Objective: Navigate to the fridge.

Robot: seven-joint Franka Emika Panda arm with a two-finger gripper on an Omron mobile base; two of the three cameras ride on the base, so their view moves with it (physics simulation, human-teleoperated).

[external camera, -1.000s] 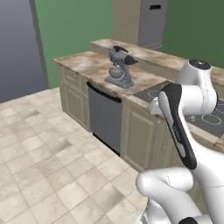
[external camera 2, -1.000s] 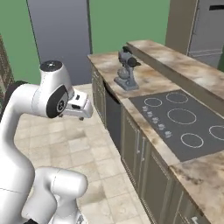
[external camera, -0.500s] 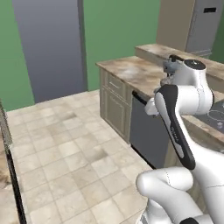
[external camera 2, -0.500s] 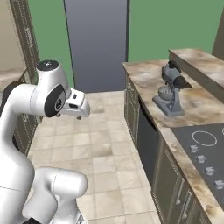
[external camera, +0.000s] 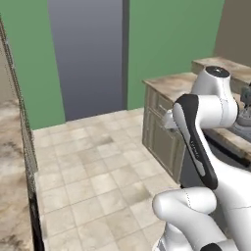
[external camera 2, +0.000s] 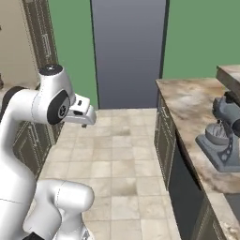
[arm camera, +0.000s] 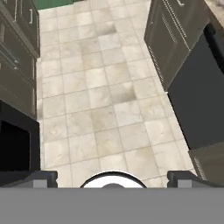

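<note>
Where the fridge stands cannot be told from here. The 1 tall thing ahead of the pincer (external camera 2: 85,114) is a plain blue-grey panel (external camera: 88,54) with no handle and no display strip, so I judge it is not the fridge. It is flanked by 2 stretches of green wall (external camera: 171,44). At the far right, beyond the pincer, a beige upright surface (external camera: 236,27) rises behind the desk, and what it belongs to is unclear.

The step in hand, as I read it, is the drive itself: the base is out on the tiled floor (external camera: 98,162) of an aisle, and the goal is not yet faced. The next move calls for turning the base until a matte-grey two-door unit comes into sight, then rolling up to it while keeping the arm clear of both sides of the aisle.

The pincer (arm camera: 113,176) hangs tucked over the floor, aimed down at the tiles, its 2 fingertips (arm camera: 43,177) spread wide with nothing between them.

There are 2 marble-topped desks: 1 to the right of the pincer (external camera 2: 187,101), carrying 1 grey stand mixer (external camera 2: 222,136), and 1 to its left (external camera: 12,162). Below the right desk sits 1 dark dishwasher front (arm camera: 197,100).
</note>
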